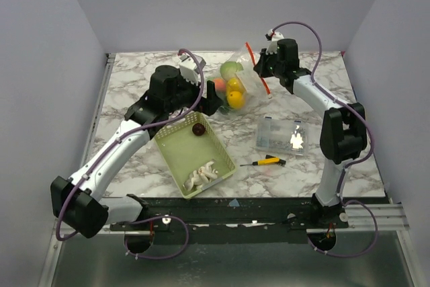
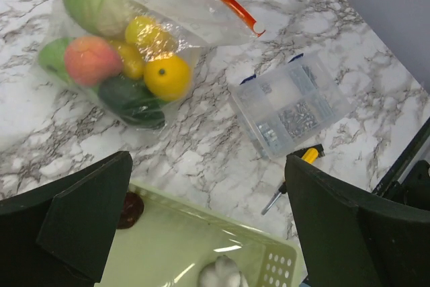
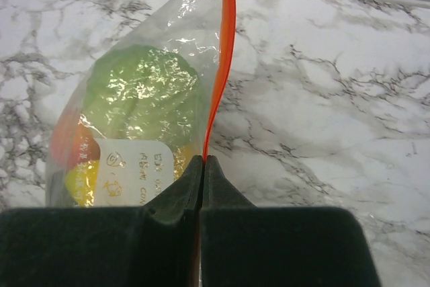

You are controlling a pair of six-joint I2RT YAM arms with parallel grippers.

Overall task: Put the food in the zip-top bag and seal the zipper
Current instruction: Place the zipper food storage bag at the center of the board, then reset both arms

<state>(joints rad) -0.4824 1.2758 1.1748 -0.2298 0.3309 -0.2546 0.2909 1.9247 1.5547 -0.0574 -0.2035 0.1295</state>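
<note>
The left gripper (image 2: 207,162) hangs with its fingers (image 2: 87,213) spread wide and nothing between them, above the far end of the basket (image 1: 176,147). That basket sits on the marble table (image 1: 134,75) and holds two bits of food: a dark purple piece (image 1: 199,129) at its far end and a white piece (image 1: 201,176) near its near end. Just beyond the basket, at the far middle of the table, lies the bag (image 2: 168,15) with the rest of the food (image 2: 166,77) inside it: a big pale green one, a peach-red one, several yellow ones and a dark green one, all packed at the bottom. The bag's mouth is lifted to the right. There the right gripper (image 3: 203,160) has its fingers pressed together on the zipper (image 3: 218,65), the red-orange strip running straight out from between them (whether it is sealed along its length cannot be told). Right of the bag and nearer the arms lies a clear box (image 1: 282,136), apart from the bag, and a yellow-handled screwdriver (image 1: 263,162) lies just in front of it.
</note>
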